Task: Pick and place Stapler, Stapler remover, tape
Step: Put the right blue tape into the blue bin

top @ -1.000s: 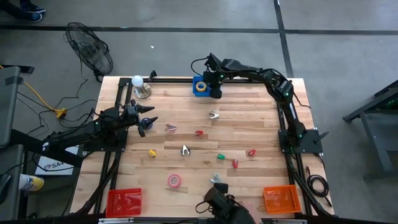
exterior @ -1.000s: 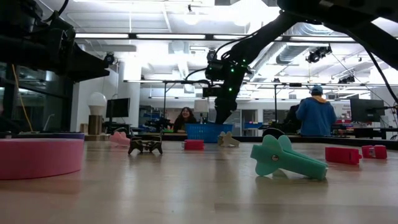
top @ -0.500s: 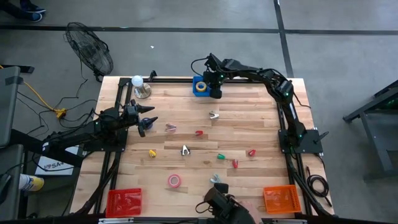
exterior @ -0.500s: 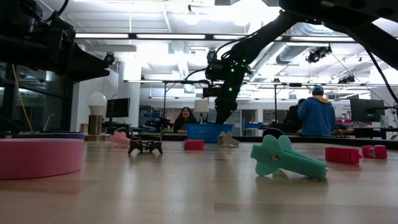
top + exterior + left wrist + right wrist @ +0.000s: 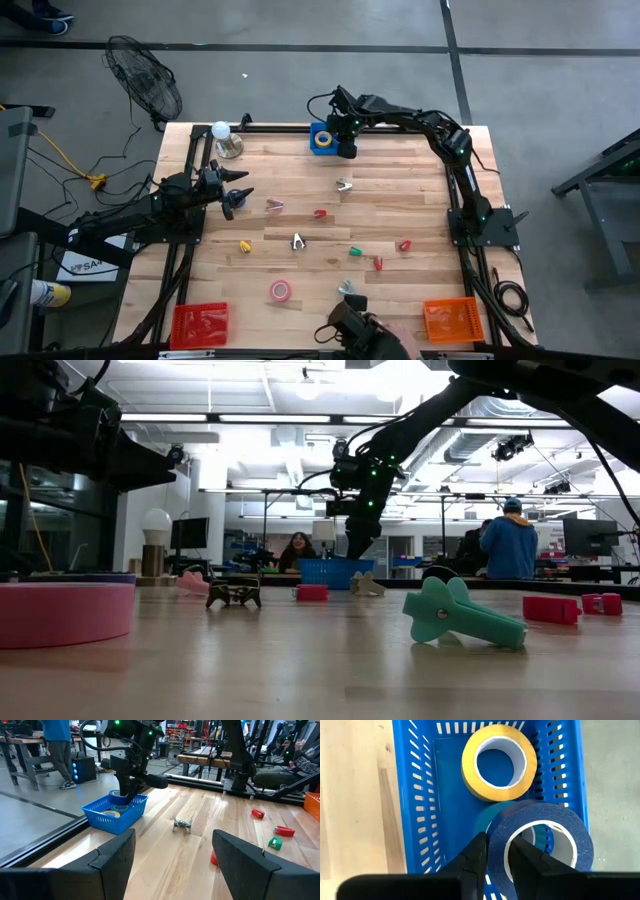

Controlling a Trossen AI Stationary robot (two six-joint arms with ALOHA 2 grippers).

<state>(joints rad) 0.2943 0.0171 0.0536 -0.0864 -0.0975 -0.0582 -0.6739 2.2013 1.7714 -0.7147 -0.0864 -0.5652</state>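
The right end effector point(image 5: 494, 851) pinches a blue tape roll's point(image 5: 542, 840) rim over the blue basket point(image 5: 415, 800) at the bench's point(image 5: 400, 200) far edge; the left end effector point(image 5: 172, 851) hangs open.

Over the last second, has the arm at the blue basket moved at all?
No. The right gripper sits at the same spot beside the blue basket, gripping the blue tape.

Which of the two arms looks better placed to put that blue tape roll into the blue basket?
The right. Its gripper is shut on the blue ring-shaped tape roll directly over the blue slotted plastic basket. The left gripper waits open at the table's left side, holding nothing.
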